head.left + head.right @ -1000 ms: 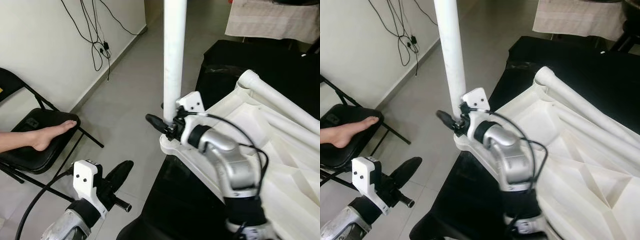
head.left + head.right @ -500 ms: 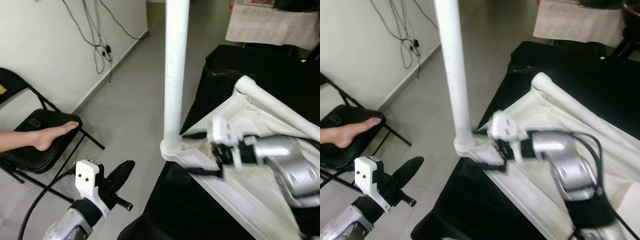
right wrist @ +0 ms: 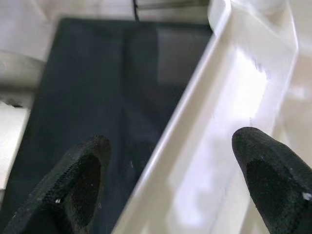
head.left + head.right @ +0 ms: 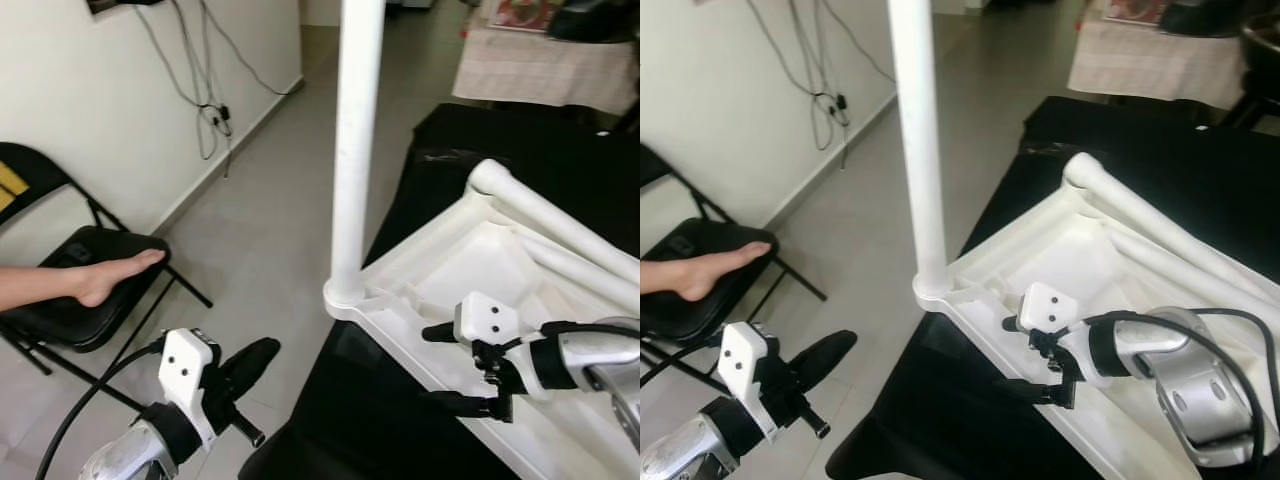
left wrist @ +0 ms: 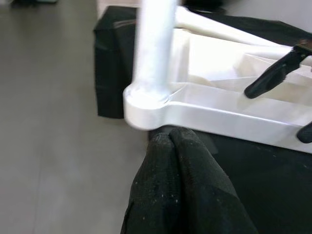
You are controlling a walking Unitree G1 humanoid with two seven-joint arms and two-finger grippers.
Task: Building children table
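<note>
Table top (image 4: pixel 470 250), white plastic, lies upside down on a black cloth-covered surface (image 4: pixel 545 140), ribbed underside up. One leg (image 4: pixel 355 150) stands upright in the near corner socket, seated in its round collar; looks fully home, but cannot confirm from these views. Other legs (image 4: pixel 560 225) lie loose across the underside, one resting against the far corner, well beyond the right pincer; judged not yet fitted. So roughly one leg up, the rest to go, then the whole thing wants turning right way up. Right pincer (image 4: pixel 452 368) sits at the near rim of the table top, just to the side of the standing leg's socket, fingers apart and straddling the rim: one finger over the inside of the underside, the other outside and below against the black cloth. Right wrist view agrees, rim wall running between the two fingertips (image 3: pixel 80 178) with a gap either side, so nothing is clamped. Left pincer (image 4: pixel 240 375) hangs low over the floor, off the table's edge and apart from it, fingers pressed together with nothing between them; its wrist view looks along the closed tips toward the socket corner (image 5: pixel 146 105) ahead. Containers: none proper. The upturned table top acts as a shallow tray, holding just the loose legs among the ribs; no screws or fittings made out. Off beyond the left pincer, a person's bare foot (image 4: pixel 120 275) rests on a black folding chair (image 4: pixel 60 310) by the wall.
</note>
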